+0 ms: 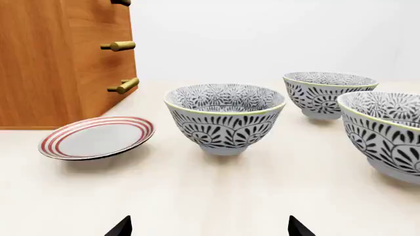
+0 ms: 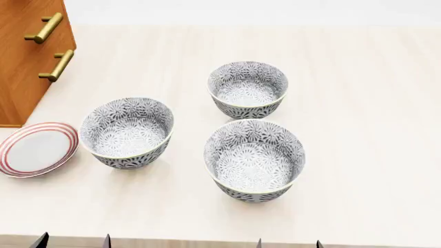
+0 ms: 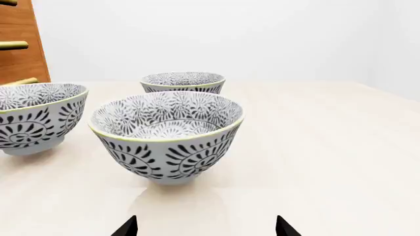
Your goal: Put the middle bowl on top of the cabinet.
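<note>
The middle bowl (image 2: 254,159), deep and round with dark leaf swirls and a pale rim, stands upright on the pale tabletop between two matching bowls. The orange-brown cabinet (image 2: 24,62), brass handles facing them, stands well apart.

Three bowls stand on the table (image 2: 372,103): one at left (image 2: 127,133), one behind (image 2: 248,89), and one nearest the robot (image 2: 254,158). A plate (image 2: 36,149) lies left of the left bowl, just before the cabinet (image 2: 28,57).
</note>
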Available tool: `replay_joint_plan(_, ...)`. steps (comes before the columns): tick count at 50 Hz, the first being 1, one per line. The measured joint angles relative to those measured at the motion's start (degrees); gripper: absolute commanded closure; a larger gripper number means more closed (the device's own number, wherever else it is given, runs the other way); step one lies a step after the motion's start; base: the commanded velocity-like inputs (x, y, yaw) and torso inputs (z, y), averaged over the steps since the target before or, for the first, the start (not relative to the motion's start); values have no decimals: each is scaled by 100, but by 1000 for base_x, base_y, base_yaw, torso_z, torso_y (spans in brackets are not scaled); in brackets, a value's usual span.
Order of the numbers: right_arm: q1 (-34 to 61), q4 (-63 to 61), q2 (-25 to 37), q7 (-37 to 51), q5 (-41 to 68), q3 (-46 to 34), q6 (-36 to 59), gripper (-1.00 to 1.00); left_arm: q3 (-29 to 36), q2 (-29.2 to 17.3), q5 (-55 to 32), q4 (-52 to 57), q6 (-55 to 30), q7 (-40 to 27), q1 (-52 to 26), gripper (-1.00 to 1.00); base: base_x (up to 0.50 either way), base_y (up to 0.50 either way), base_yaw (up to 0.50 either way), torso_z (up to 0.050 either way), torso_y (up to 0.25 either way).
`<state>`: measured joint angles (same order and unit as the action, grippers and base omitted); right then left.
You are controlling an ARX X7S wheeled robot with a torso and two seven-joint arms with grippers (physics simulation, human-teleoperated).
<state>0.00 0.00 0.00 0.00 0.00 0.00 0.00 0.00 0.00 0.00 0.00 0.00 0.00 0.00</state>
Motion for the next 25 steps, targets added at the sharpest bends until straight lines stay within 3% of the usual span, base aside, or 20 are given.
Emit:
replay_joint_plan(17,-32,-162,206,209,209,-210,47,-100,229,-166,-234,35,-24,-240,-14,-100,0,0,0,0,0)
replay_joint_plan(25,-335,-1023,326,383,307,-236,250,-100,325,-263,-414,304,-130,-336,86,-100,0,0,0,0,0)
